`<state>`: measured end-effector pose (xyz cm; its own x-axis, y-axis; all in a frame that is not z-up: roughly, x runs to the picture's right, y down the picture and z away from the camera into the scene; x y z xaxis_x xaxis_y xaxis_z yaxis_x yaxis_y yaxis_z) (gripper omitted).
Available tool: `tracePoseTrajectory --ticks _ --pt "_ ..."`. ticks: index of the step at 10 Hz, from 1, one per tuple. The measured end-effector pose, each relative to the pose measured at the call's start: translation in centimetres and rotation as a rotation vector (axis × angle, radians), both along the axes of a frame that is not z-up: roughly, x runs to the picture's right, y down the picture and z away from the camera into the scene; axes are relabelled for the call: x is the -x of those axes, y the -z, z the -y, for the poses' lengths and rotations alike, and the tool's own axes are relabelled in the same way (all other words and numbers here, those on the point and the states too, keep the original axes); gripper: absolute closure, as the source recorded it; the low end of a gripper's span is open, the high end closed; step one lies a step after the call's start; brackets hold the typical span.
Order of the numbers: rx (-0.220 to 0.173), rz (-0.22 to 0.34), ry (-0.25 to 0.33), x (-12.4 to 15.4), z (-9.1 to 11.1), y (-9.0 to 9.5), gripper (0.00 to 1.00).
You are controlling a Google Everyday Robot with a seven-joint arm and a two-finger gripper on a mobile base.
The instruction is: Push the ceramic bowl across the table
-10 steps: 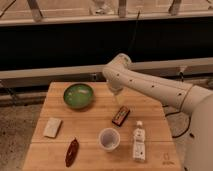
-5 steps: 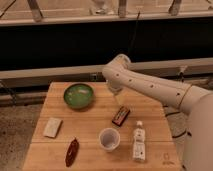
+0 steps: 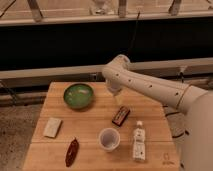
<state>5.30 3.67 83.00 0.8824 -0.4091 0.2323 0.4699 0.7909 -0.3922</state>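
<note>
White arm reaches in from the right, bends above the table [image 3: 90,125] and hangs the gripper [image 3: 119,98] downward; how wide it stands cannot be told. The ceramic bowl [image 3: 78,95], glossy green with a paler patch inside, sits left of the gripper, apart from it. A whitish cup [image 3: 109,139] stands below it, nearer the camera.

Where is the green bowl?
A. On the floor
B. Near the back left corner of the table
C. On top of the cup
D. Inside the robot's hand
B: the bowl sits on the table near its far left corner as the camera sees it. The gripper hangs off to the side of it with a gap between them, and the cup stands apart, nearer the front.
</note>
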Motion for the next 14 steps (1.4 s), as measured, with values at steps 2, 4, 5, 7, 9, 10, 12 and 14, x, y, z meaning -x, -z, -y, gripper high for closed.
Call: tracePoseTrajectory --ticks 2,4,5,7,9,10,12,14 --pt "0.003 0.004 0.004 0.0 -0.1 -0.2 0.20" --pt "0.006 0.009 0.009 0.1 -0.2 -0.4 0.20" --pt "0.008 0.011 0.012 0.2 -0.3 -0.5 0.20" --pt "0.010 0.014 0.016 0.2 -0.4 -0.7 0.20" --pt "0.014 0.018 0.020 0.3 -0.5 -0.9 0.20" --pt "0.016 0.021 0.024 0.4 -0.5 -1.1 0.20" --pt "0.020 0.025 0.029 0.5 -0.7 -1.4 0.20" --pt "0.021 0.027 0.033 0.5 -0.7 -1.5 0.20"
